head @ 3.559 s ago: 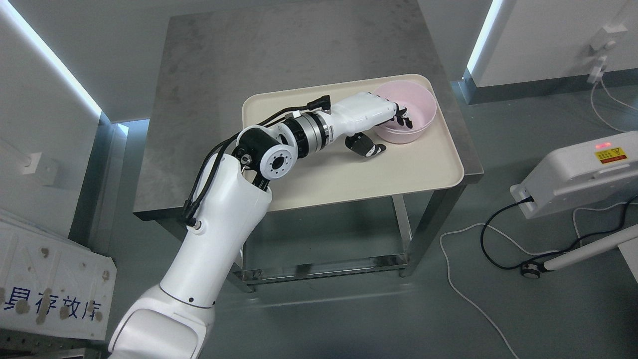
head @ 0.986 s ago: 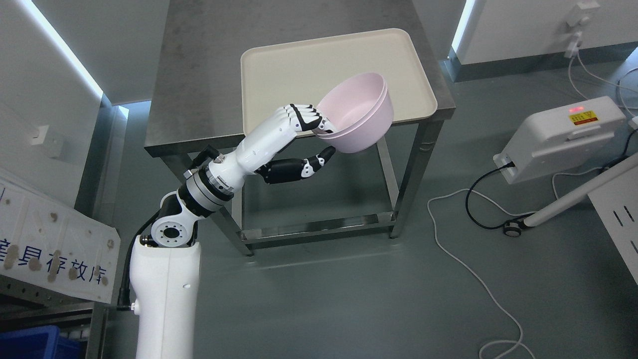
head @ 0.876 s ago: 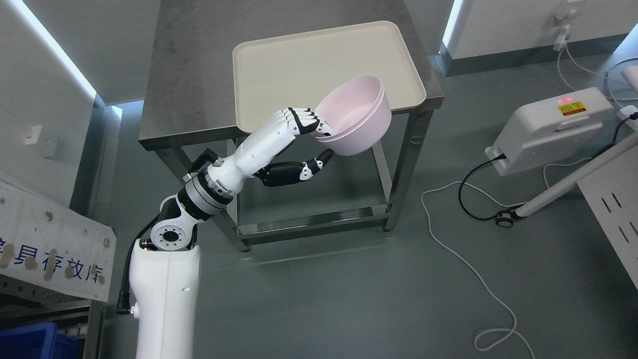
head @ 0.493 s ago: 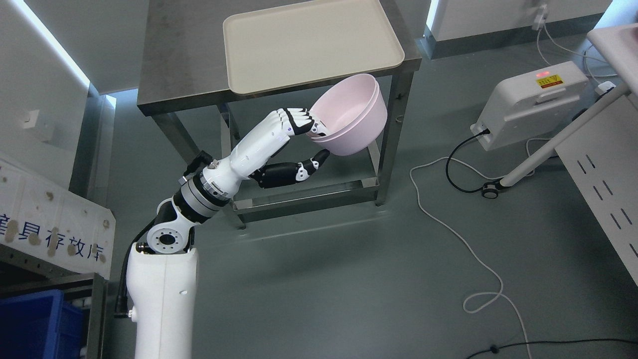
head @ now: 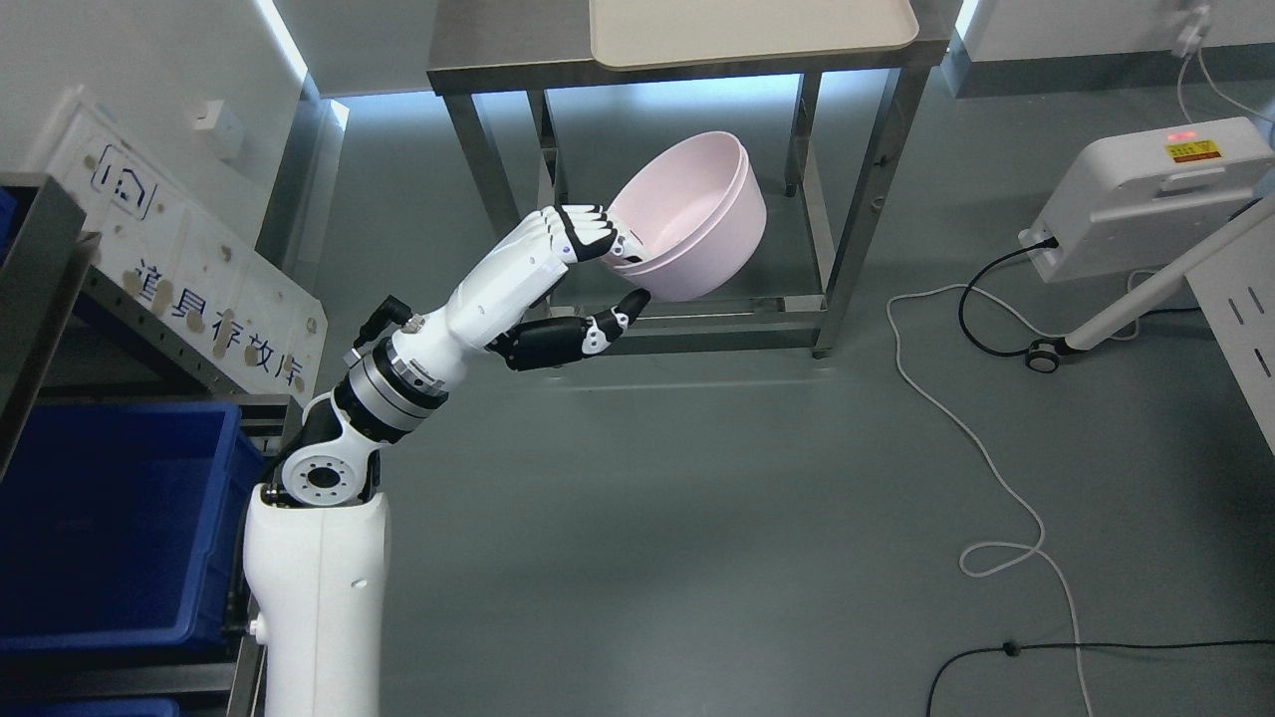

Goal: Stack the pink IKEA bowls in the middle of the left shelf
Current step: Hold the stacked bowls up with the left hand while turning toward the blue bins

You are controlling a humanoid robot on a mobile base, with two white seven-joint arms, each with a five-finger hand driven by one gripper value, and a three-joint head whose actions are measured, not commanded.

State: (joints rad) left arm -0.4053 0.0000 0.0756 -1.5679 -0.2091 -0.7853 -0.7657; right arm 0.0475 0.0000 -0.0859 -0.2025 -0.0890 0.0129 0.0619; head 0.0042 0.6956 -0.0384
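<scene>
My left hand [head: 608,269] is shut on the rim of two nested pink bowls [head: 697,224], fingers over the rim and thumb against the outer side. It holds them tilted in the air above the floor, in front of the steel table [head: 478,70]. The beige tray [head: 747,40] lies on that table at the top edge with nothing showing on it. A shelf unit [head: 40,259] with a blue bin [head: 110,518] stands at the left edge. My right arm is out of view.
A white sign board [head: 189,289] leans by the left wall. A white device [head: 1146,189] with a red light sits on the floor at the right, with cables [head: 996,468] trailing across the floor. A white pole [head: 1155,289] slants at right.
The hand lifted the bowls off the tray and now carries them in the air. The whole picture has shifted: the table has slid up and right, and the shelf with the blue bin has come into view.
</scene>
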